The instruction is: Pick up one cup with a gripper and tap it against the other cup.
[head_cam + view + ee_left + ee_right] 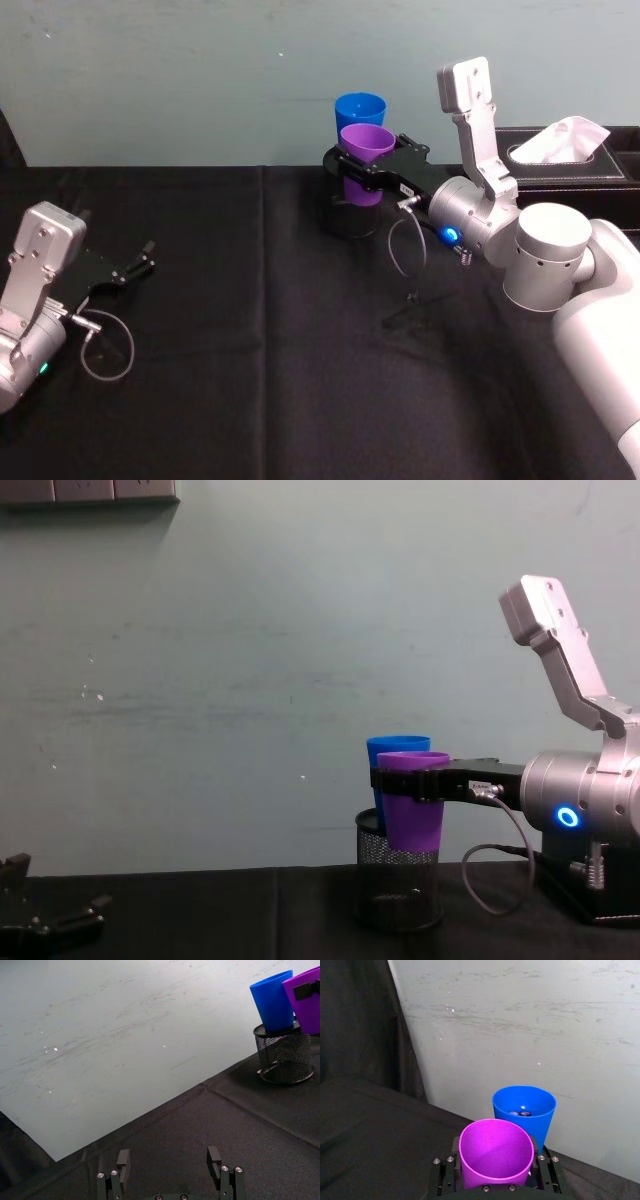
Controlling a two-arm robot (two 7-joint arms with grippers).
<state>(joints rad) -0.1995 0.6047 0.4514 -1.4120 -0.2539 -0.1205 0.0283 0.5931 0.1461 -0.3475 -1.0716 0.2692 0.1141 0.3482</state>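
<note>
In the head view the right arm reaches in from the lower right corner. Its right gripper (362, 163) is stretched level toward the upper centre, fingers pinching the purple cup (366, 140) held upright off the black table (250, 350). That cup hangs just beside the blue cup (359, 108), which stands in a black mesh pen holder (398, 890); whether the rims touch cannot be told. At the left edge the left gripper (143, 260) sits low over the table, fingers spread and holding nothing.

Right arm (545, 250): stretched forward and inward, wrist level, blue ring (452, 236) lit. Right gripper (362, 165): raised, fingers clamped on the purple cup (367, 140). Left arm (35, 290): low at left edge. Left gripper (140, 265): idle, fingers apart.
</note>
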